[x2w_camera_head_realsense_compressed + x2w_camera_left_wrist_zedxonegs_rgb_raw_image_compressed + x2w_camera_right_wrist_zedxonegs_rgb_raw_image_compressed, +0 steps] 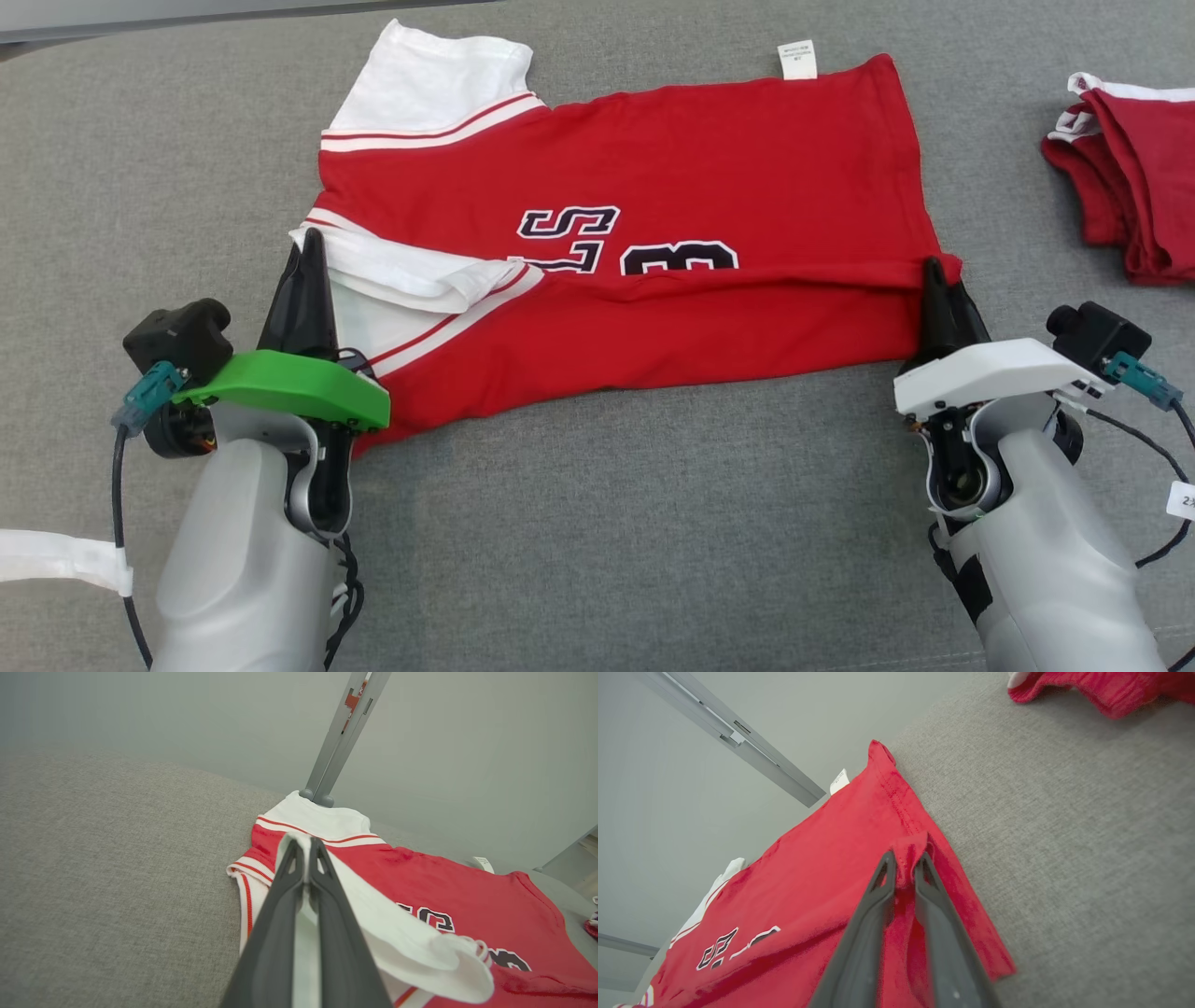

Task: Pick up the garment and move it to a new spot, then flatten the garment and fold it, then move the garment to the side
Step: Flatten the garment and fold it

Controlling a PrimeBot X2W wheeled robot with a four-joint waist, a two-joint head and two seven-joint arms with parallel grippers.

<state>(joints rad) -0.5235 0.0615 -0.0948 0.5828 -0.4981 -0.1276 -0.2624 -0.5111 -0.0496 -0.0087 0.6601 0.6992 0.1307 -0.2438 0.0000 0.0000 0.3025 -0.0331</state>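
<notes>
Left gripper (311, 241) fingers together, clamped on the white sleeve (411, 938) edge of the red jersey (709, 177). Right gripper (906, 859) fingers flank its pinched hem corner; grip unclear. Open grey cushion (597, 523) lies behind both, and folded red garments (1139, 177) lie beyond the right fingers.

Place: likely a robotics lab or test bench, not a home.
Work surface: wide and flat, covered in grey woven fabric (597, 523).
Surroundings: bare pale grey wall (467, 742); aluminium profile post (341, 737) at the far edge of the surface.
Goods: one red jersey (709, 187) laid out; stack of red garments (1134, 177) to the right of it.
</notes>
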